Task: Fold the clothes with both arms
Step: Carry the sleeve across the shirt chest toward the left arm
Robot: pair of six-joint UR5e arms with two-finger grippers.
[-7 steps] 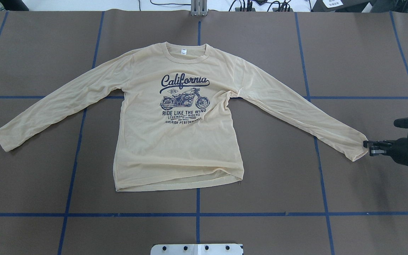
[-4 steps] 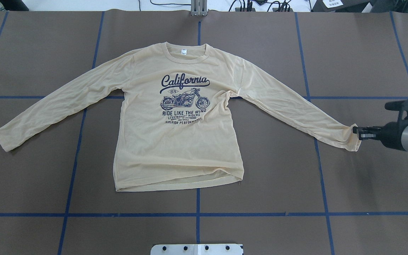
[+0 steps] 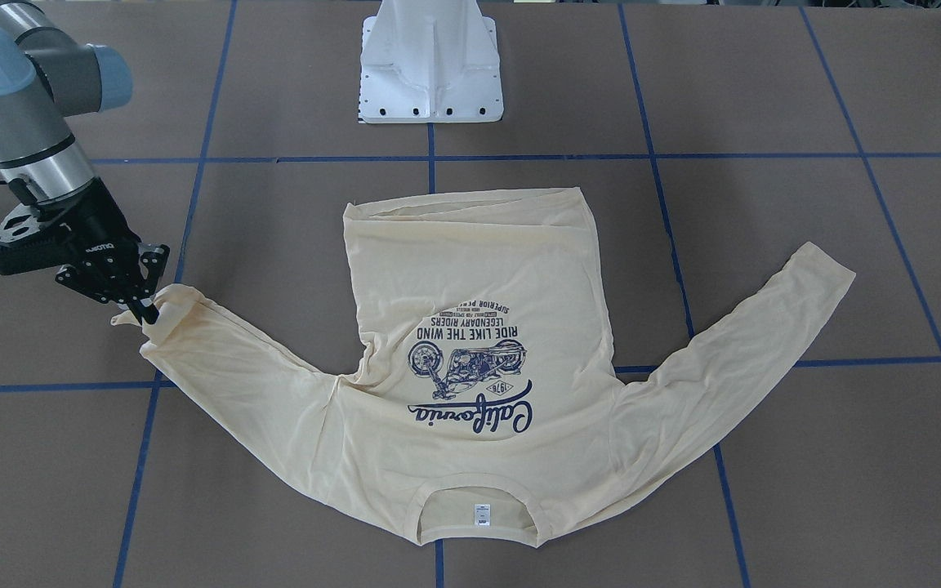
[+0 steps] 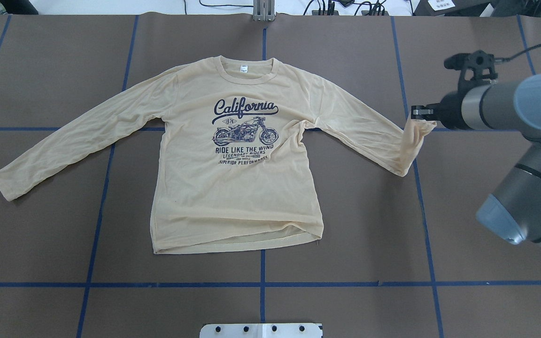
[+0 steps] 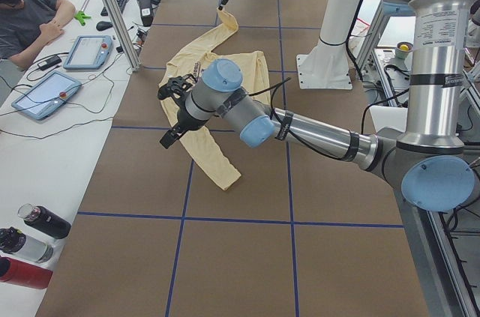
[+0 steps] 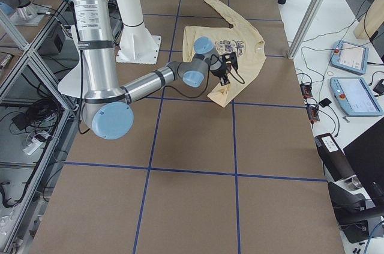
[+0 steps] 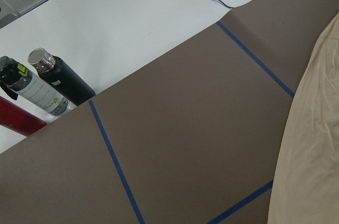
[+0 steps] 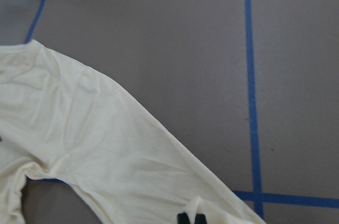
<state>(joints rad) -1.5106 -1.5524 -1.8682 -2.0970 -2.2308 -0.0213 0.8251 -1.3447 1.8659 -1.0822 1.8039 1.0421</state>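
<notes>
Change: the right gripper (image 4: 417, 111) is carrying the cuff (image 4: 420, 127) of the right sleeve inward and away from the robot, well off where it lay a second ago. The sleeve is now doubling back on itself.
Grip: its jaws are pinching tight on the cuff and holding it lifted off the table (image 4: 40, 70).
Other arm: the left gripper (image 5: 169, 137) is hanging above the left sleeve (image 4: 64, 141). It is wide open.
Garment: the shirt (image 4: 237, 197) is lying print-up at the table's middle, collar away from the robot, with the body and left sleeve flat.
Handling: I am judging it thin, light and limp. It is sagging from the pinch and is likely to rumple.
Hold points: I am recommending the cuffs, shoulders and hem corners, catching both layers.
</notes>
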